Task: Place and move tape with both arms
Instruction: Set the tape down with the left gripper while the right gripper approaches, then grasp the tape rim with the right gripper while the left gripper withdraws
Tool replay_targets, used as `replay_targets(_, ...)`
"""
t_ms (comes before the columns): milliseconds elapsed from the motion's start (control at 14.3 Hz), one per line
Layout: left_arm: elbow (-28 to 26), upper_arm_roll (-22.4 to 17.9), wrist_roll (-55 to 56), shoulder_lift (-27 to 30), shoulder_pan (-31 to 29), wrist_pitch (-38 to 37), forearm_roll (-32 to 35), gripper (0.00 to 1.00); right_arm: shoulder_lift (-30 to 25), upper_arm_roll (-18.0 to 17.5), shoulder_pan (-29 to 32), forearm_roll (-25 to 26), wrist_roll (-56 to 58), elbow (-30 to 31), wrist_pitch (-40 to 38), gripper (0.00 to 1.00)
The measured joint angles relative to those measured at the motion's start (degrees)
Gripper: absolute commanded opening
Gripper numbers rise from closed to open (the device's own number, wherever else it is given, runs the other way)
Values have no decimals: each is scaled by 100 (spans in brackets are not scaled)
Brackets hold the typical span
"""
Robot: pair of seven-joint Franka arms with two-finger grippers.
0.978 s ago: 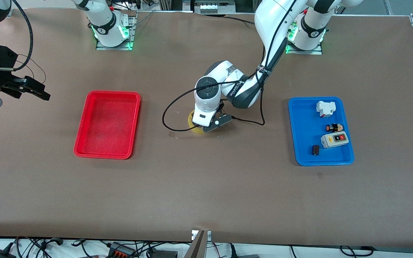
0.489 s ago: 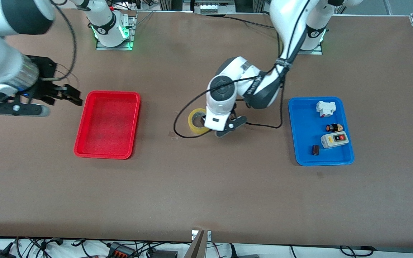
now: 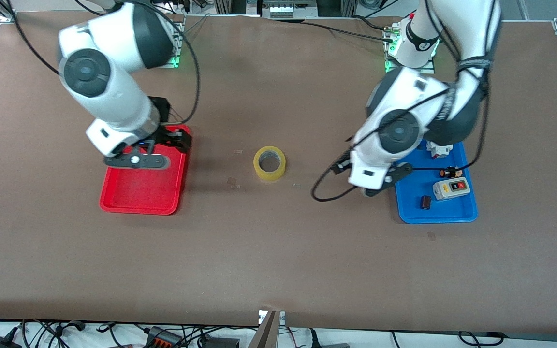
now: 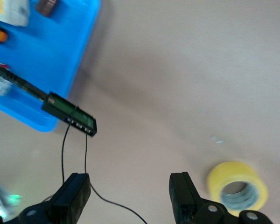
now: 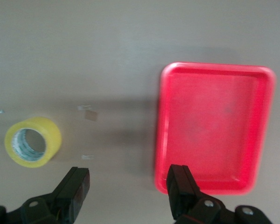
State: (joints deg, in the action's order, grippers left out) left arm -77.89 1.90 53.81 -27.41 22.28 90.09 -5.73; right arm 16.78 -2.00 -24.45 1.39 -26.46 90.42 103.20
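The tape (image 3: 269, 163), a yellow ring, lies flat on the bare brown table between the two trays, with nothing touching it. My left gripper (image 4: 129, 196) hangs open and empty over the table beside the blue tray (image 3: 414, 164); in the left wrist view the tape (image 4: 237, 187) lies off to one side of its fingers. My right gripper (image 3: 174, 140) hangs open and empty over the red tray's (image 3: 143, 188) corner nearest the tape. The right wrist view shows the tape (image 5: 32, 141) and the red tray (image 5: 214, 67) on either side of my right gripper (image 5: 128, 189).
The blue tray holds a white block (image 3: 439, 146), a grey switch box (image 3: 451, 188), a small orange-and-black part (image 3: 450, 171) and a small black piece (image 3: 425, 202). The red tray holds nothing. A black cable loops from the left wrist down toward the table.
My left gripper opened, let go of the tape, rose and swung toward the blue tray. My right arm came in from the table's end to over the red tray.
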Motion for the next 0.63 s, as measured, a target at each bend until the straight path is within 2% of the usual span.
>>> replay_targets(279, -2, -10, -980, 334, -650, -666, 0, 100, 597, -8, -689, -2, -741, 18, 901, 98)
replay_targets(629, -2, -18, -1650, 625, -1198, -1022, 0, 100, 1724, -11, -1593, 3, -2021, -72, 2202, 98)
